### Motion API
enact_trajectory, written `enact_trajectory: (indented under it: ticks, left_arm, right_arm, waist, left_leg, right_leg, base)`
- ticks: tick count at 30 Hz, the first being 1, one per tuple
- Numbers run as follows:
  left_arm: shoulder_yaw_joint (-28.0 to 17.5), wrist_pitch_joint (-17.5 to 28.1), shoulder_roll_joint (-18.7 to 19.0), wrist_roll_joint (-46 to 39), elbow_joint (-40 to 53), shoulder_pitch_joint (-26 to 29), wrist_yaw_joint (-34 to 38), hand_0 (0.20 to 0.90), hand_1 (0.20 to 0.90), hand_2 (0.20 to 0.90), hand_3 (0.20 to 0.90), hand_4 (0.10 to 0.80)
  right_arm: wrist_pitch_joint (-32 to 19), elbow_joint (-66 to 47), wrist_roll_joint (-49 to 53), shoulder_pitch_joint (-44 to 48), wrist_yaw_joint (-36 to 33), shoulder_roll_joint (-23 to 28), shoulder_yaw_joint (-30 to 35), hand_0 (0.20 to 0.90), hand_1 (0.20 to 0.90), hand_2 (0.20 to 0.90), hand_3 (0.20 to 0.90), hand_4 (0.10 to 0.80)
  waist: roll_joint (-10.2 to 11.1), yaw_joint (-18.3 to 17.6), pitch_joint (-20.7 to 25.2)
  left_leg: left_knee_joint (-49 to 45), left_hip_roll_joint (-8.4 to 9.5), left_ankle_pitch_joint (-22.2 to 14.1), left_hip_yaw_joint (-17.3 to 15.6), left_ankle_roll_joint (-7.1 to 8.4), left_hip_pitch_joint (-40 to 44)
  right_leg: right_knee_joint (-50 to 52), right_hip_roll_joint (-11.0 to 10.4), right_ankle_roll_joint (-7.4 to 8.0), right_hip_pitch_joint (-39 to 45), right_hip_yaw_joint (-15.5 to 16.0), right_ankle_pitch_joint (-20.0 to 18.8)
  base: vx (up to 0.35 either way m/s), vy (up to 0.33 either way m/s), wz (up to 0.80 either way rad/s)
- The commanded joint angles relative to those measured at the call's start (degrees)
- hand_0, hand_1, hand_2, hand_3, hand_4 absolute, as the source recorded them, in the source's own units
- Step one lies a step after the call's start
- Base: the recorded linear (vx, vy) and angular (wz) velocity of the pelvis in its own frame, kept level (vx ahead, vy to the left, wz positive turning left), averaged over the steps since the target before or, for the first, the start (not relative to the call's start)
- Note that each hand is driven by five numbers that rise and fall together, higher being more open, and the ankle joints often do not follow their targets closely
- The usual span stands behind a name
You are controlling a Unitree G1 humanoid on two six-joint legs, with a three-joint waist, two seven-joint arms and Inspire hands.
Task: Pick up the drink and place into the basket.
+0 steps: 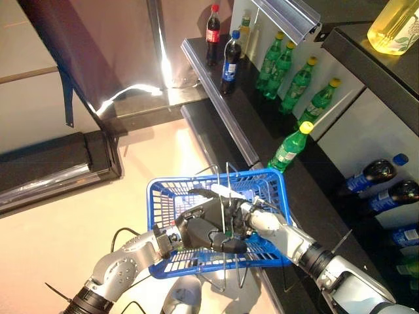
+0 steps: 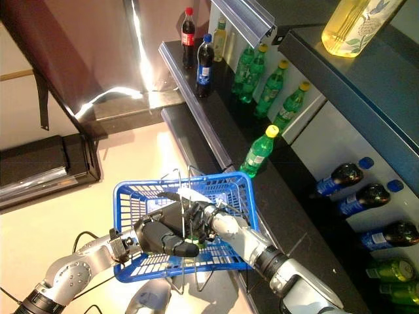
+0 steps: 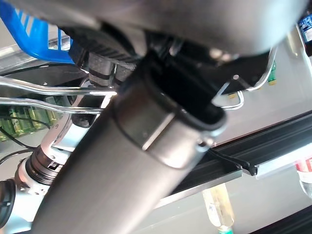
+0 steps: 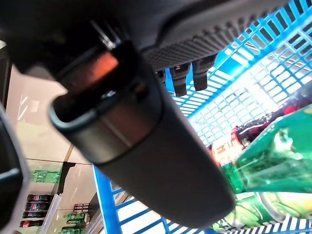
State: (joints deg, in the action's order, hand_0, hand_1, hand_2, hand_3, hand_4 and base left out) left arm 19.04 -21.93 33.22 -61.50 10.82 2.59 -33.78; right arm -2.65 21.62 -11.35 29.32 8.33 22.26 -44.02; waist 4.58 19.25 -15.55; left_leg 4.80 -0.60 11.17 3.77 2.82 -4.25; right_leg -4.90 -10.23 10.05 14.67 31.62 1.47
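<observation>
My left arm comes up from 7 o'clock, forearm angled toward centre, and my left hand (image 1: 200, 233) sits at the blue basket (image 1: 160, 196), fingers curled round its wire handles (image 1: 229, 190), carrying it w/ the handles standing upright. My right arm enters from 4 o'clock, bent at the elbow, w/ my right hand (image 1: 252, 219) reaching over the basket's right rim and down inside, just beside the left hand. In the right wrist view a green drink bottle (image 4: 273, 165) lies in the basket against the blue mesh, a dark bottle w/ a red label (image 4: 243, 136) touching it; my right fingers are open, not clasped on it. At 1 o'clock from the basket, another green bottle w/ a yellow cap (image 1: 289, 147) stands on the dark shelf (image 1: 216, 78), apart from both hands.
</observation>
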Motion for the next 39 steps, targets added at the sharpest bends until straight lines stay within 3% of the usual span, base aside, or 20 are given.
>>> enact_trajectory:
  ticks: [1,13,25,39]
  left_arm:
    - [-0.4,14.3,-13.0,-11.8,19.9,12.9,-12.3,0.3,0.3,0.3,0.2,0.1]
    - [-5.3,19.4,-13.2,-9.4,17.2,8.6,-6.7,0.3,0.3,0.3,0.2,0.1]
    - [-13.1,27.9,-14.7,-5.0,11.0,5.3,4.5,0.3,0.3,0.3,0.2,0.1]
    - [-17.6,33.6,-15.0,-1.5,2.7,4.6,13.3,0.3,0.3,0.3,0.2,0.1]
  right_arm:
    - [-3.4,-0.1,1.4,3.3,-3.8,-1.2,0.0,0.9,0.9,0.9,0.9,0.8]
    - [-5.6,-7.2,4.9,-3.8,-6.1,0.5,7.2,0.9,0.9,0.9,0.9,0.8]
    - [-10.2,-18.4,9.5,-12.7,-4.9,2.9,18.1,0.9,0.9,0.9,0.9,0.8]
    - [-14.1,-25.5,12.5,-18.1,-5.2,4.4,25.3,0.9,0.9,0.9,0.9,0.8]
  waist:
    - [-0.9,0.7,12.7]
    - [-1.4,-1.3,12.4]
    - [-2.6,-7.2,13.1]
    - [-3.0,-12.0,13.6]
  left_leg:
    - [0.2,-0.72,-4.2,0.2,2.07,3.4]
    - [0.2,-1.11,-4.3,-1.8,1.82,3.8]
    - [0.2,-1.4,-5.6,-6.1,1.01,5.5]
    - [0.2,-1.79,-7.3,-10.0,0.57,7.4]
  right_leg:
    - [2.2,1.5,-2.21,-1.1,1.0,-2.2]
    - [2.0,1.3,-2.03,-1.6,-0.5,-2.5]
    - [1.1,0.6,-1.42,-3.4,-4.5,-3.9]
    - [0.5,0.2,-1.15,-4.9,-8.1,-4.9]
  base:
    - [0.0,0.0,0.0]
    - [-0.006,0.004,-0.04]
    - [-0.028,0.017,-0.16]
    - [-0.011,0.016,-0.15]
